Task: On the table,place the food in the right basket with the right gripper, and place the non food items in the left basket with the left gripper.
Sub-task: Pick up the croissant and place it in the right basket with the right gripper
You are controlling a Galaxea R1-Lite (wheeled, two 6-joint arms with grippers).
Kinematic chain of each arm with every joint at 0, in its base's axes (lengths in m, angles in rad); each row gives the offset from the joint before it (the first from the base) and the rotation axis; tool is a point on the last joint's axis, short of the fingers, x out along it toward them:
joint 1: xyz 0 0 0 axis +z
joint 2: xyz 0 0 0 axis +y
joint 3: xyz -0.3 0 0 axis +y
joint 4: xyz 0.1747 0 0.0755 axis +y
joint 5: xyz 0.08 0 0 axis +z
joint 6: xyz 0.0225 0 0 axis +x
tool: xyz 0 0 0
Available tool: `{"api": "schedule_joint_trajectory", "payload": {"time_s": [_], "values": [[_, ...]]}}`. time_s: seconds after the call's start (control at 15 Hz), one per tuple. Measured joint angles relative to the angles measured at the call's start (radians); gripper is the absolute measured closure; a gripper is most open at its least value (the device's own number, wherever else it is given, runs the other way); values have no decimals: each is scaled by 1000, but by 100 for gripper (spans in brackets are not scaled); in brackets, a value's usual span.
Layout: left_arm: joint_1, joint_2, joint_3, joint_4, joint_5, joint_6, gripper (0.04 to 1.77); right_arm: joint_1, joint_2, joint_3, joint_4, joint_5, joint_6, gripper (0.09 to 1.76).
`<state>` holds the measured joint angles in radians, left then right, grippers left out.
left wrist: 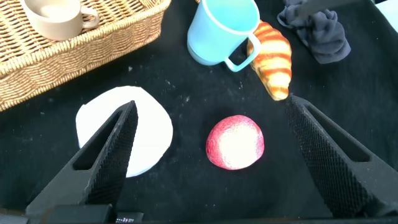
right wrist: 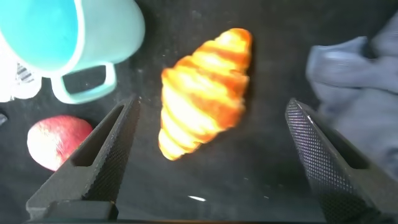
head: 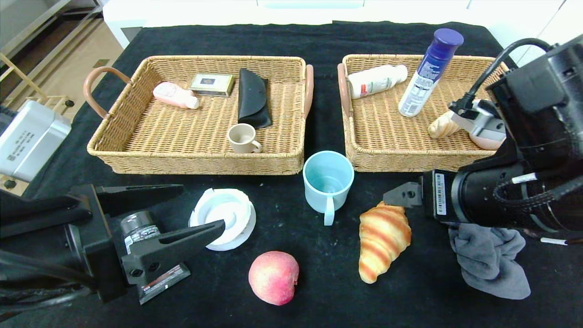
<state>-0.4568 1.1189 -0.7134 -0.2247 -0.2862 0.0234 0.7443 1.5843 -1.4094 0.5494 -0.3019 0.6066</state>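
Black right gripper (right wrist: 205,155) spread wide above croissant (right wrist: 204,93), touching nothing.

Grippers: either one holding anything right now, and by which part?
Nothing is held. The right gripper is open above the croissant; the left gripper is open by the white lid.

Food on the black table (head: 319,282), baskets behind

The striped golden croissant (head: 382,239) lies lengthwise in front of the right basket (head: 387,132); the red-pink peach (head: 273,277) sits near it, toward the left, nearer the front edge. Both tan wicker trays — the left basket (head: 182,136) too — already hold items. The right gripper (right wrist: 205,155) hangs spread above the croissant; the left gripper (left wrist: 211,149) is spread wide left of the peach.
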Motion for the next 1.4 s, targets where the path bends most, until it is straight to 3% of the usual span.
{"api": "schedule_joint_trajectory", "payload": {"time_s": [0.47, 1.4], "values": [[1, 0, -1, 2, 0, 0, 9, 49, 130, -94, 86, -113, 32, 14], [1, -1, 0, 1, 1, 1, 9, 63, 253, -166, 119, -160, 114, 14]]}}
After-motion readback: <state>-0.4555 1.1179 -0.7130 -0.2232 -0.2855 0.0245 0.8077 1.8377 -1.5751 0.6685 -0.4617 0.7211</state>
